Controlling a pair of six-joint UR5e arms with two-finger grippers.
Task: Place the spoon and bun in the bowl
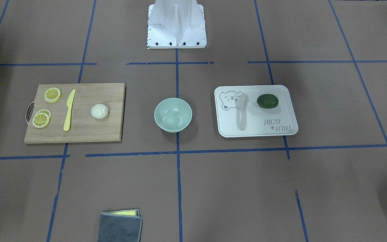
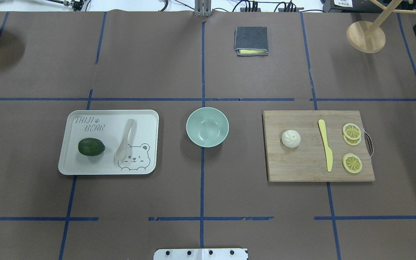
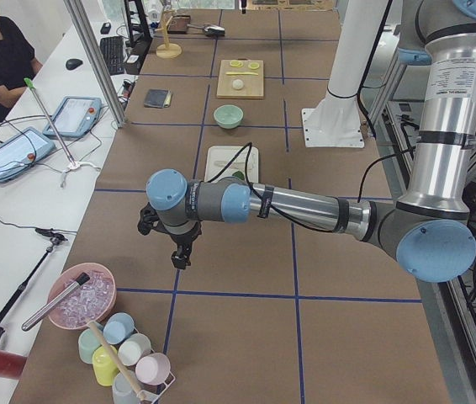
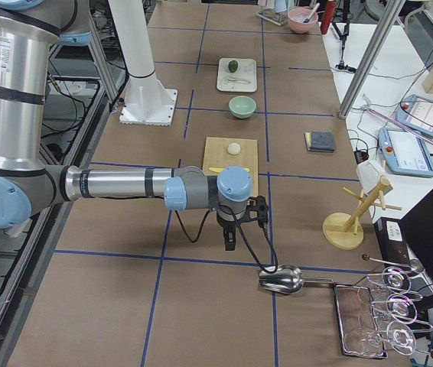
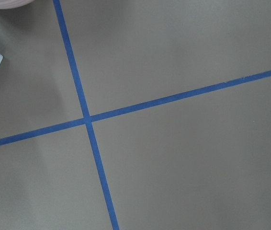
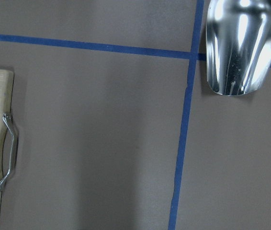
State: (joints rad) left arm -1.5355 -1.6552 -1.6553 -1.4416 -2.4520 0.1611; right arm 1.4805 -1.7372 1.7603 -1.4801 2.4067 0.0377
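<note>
The pale spoon (image 1: 242, 112) (image 2: 125, 139) lies on the white bear-printed tray (image 1: 281, 131) (image 2: 70, 166), beside a dark green avocado (image 2: 91, 147). The white bun (image 1: 99, 111) (image 2: 291, 138) sits on the wooden cutting board (image 1: 86, 131) (image 2: 302, 169). The mint-green bowl (image 1: 173, 114) (image 2: 207, 126) stands empty between them. My left gripper (image 3: 177, 252) hangs over bare table far from the tray. My right gripper (image 4: 230, 241) hangs beyond the board's handle end. Both show only in the side views; they are open.
A yellow knife (image 2: 325, 144) and lemon slices (image 2: 351, 163) lie on the board. A folded grey cloth (image 2: 251, 40) lies at the far side. A metal scoop (image 6: 238, 43) lies near my right gripper, and a pink bowl (image 3: 82, 295) near my left.
</note>
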